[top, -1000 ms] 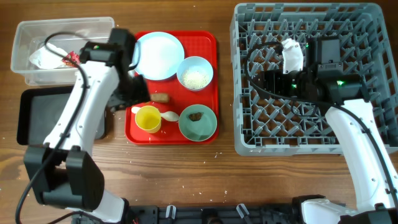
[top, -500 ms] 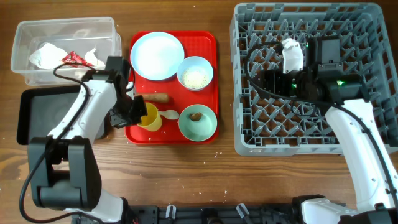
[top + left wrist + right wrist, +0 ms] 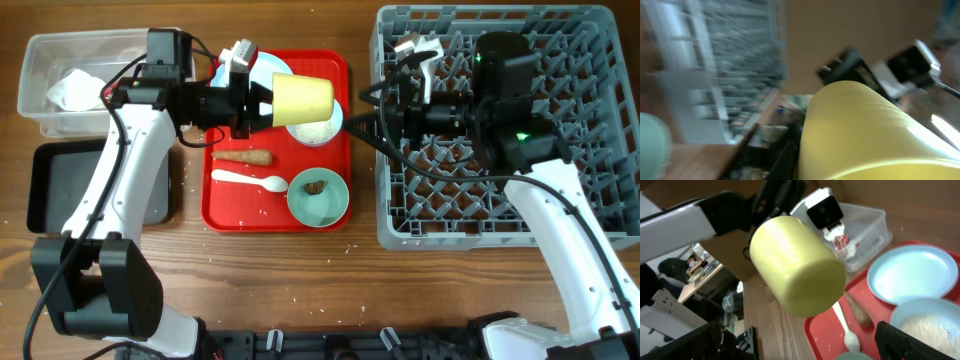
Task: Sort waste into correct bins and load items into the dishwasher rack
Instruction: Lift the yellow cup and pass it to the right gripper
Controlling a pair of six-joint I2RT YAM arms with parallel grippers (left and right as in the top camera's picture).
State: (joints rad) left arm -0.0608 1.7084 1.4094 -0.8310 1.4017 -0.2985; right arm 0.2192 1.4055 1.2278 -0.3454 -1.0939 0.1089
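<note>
well, writing: print on the red-and-white wrapper is too small to read; left wrist view too blurred for any text.
left arm pose: my white link runs up from the near-left edge of the table past the black tray, then the wrist turns right, level above the red tray.
left gripper: clamped on the yellow cup, gripping its left end.
yellow cup: in the air, lying sideways, over the plate and the blue bowl; closed base faces my right wrist camera.
right arm pose: link climbs from the near-right edge across the rack, wrist turned left toward the red tray.
right gripper: fingers wide apart, holding nothing, over the rack's left wall, apart from the cup.
clear tub: holds crumpled paper and the wrapper.
blue bowl: on the red tray, rice grains inside.
green bowl: at the red tray's near-right corner, brown lump inside.
carrot-like scrap: lying on the red tray, left of centre.
white spoon: flat on the red tray, just below the scrap, bowl end beside the green bowl.
</note>
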